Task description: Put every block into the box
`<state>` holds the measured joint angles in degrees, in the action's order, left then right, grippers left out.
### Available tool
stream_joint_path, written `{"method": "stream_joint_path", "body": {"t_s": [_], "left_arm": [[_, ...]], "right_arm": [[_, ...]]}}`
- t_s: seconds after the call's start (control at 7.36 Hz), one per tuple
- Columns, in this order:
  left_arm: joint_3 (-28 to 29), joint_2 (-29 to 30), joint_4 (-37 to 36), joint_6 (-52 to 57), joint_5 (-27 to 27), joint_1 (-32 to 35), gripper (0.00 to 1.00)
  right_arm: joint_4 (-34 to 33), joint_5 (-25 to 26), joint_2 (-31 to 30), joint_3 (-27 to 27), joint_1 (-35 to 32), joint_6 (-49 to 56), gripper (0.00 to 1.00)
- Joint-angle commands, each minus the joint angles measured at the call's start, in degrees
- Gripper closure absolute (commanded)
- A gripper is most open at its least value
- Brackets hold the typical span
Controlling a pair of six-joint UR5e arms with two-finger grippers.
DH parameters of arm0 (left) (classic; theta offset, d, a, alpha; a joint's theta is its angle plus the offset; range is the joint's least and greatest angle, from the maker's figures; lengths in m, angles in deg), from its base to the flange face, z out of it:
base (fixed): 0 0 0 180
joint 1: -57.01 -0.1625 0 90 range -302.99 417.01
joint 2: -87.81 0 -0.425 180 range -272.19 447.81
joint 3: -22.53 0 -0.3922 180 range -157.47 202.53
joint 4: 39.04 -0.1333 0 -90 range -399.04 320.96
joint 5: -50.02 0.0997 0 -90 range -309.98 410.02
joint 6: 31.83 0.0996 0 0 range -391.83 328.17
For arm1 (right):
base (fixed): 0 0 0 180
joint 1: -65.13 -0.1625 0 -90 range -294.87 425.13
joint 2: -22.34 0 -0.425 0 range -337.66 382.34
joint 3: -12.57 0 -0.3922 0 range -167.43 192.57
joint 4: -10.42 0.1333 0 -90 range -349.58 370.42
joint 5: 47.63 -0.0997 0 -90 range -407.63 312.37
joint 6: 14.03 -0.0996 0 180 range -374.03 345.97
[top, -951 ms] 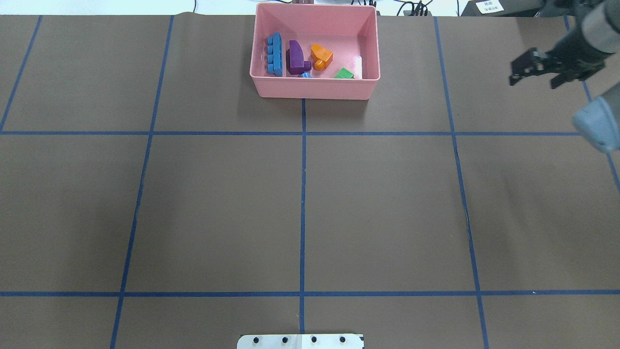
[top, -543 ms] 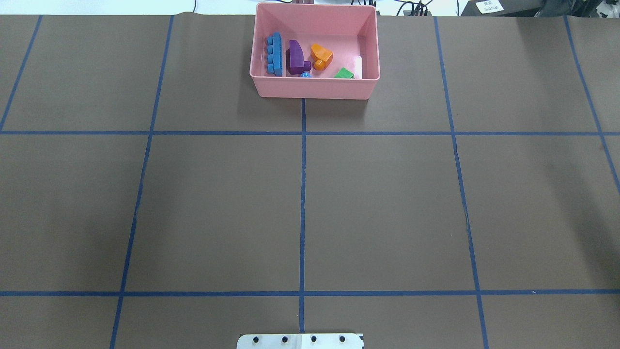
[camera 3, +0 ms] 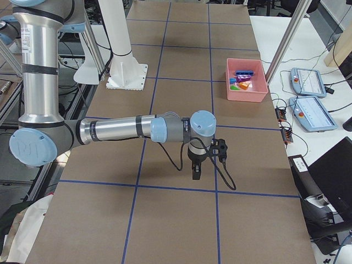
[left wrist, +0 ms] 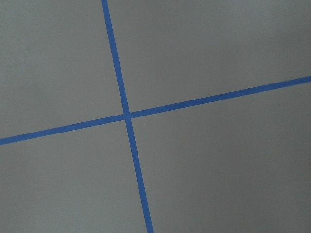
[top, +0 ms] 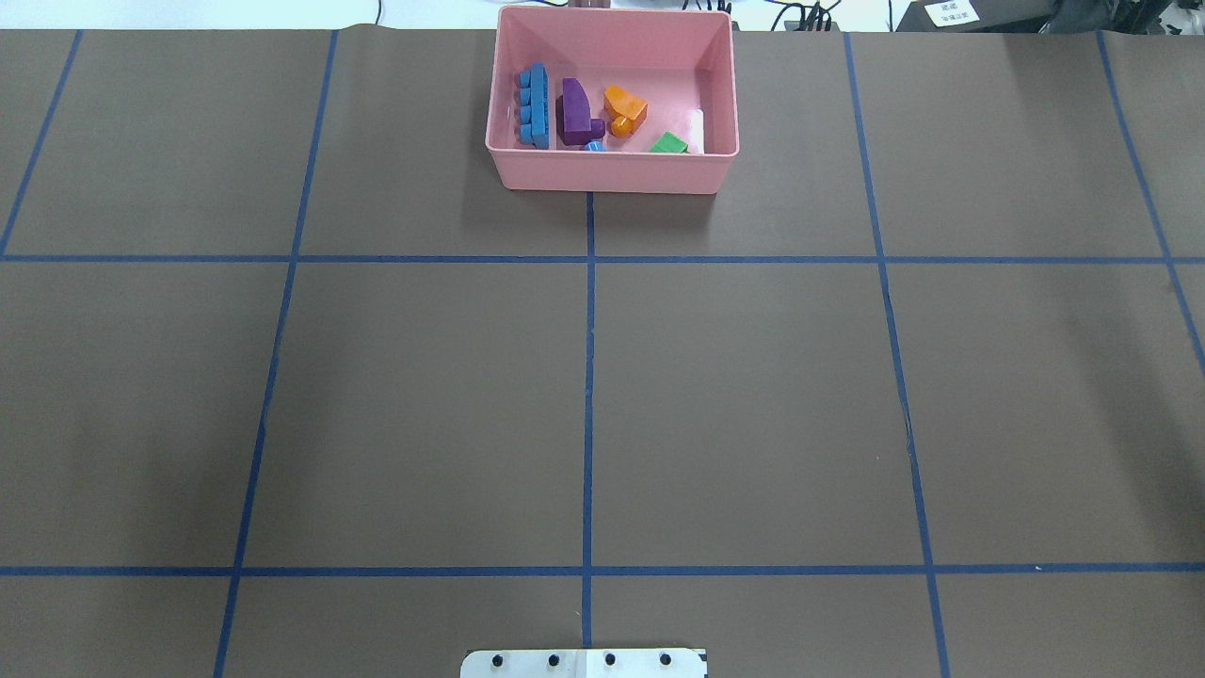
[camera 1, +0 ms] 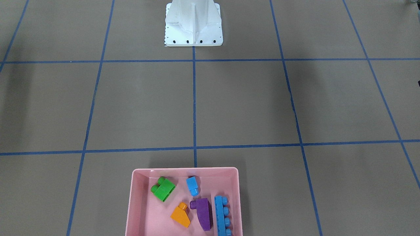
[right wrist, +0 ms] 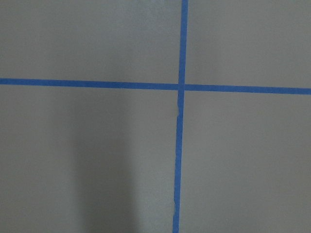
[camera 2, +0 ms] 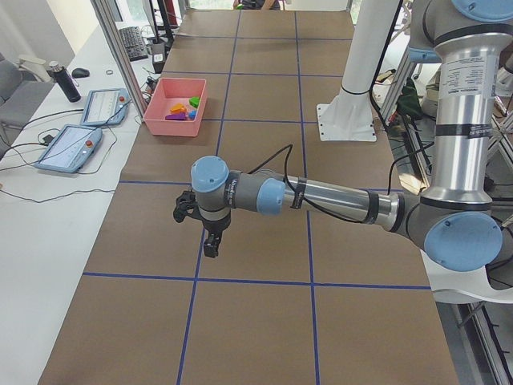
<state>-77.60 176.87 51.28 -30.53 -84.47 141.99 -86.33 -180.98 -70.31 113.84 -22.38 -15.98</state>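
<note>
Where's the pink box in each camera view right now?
Front-facing: pink box at bottom centre, cut by the lower edge.
Overhead: box at top centre.
Exterior left: box at upper left.
Exterior right: box at upper right.
Both wrist views: not in them.
Shared landmark: white robot base, across the table from the box.

The desk is matte brown, crossed by blue tape lines in a wide grid. The box is pale pink all over. Inside it, the long four-stud block and the small block are light blue. The purple sloped block is deep violet, the orange sloped block is warm orange and the two-stud block is bright green. All are glossy. The robot base is white with black bolt dots. The left arm and right arm are silver with light-blue joint caps. The left gripper and right gripper are black.
</note>
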Motion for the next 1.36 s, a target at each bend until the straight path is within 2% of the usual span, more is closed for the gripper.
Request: {"method": "stream_joint_path", "body": {"t_s": [0.0, 0.27, 0.54, 0.81, 1.22], "left_arm": [[-1.6, -1.9, 0.1, -0.1, -0.2, 0.0, 0.0], [-2.1, -1.6, -0.5, -0.1, 0.1, -0.2, 0.0], [-2.8, -0.7, -7.2, 0.1, 0.8, 0.1, 0.0], [-2.2, -0.9, -7.4, 5.3, 4.3, 0.0, 0.0], [-2.6, -1.6, -7.4, 6.5, 3.5, 0.0, 0.0]], "right_arm": [[-1.2, 0.3, 0.7, -0.1, 0.3, 0.6, 0.0], [-1.2, 0.0, 1.2, -0.3, 0.4, -0.2, 0.0], [-1.2, -0.2, 0.9, 0.1, 0.4, -0.2, 0.0], [-1.1, 0.4, 0.5, -0.3, 0.5, 0.5, 0.0], [-1.2, -0.3, 0.1, 0.2, 0.7, 0.6, 0.0]]}}
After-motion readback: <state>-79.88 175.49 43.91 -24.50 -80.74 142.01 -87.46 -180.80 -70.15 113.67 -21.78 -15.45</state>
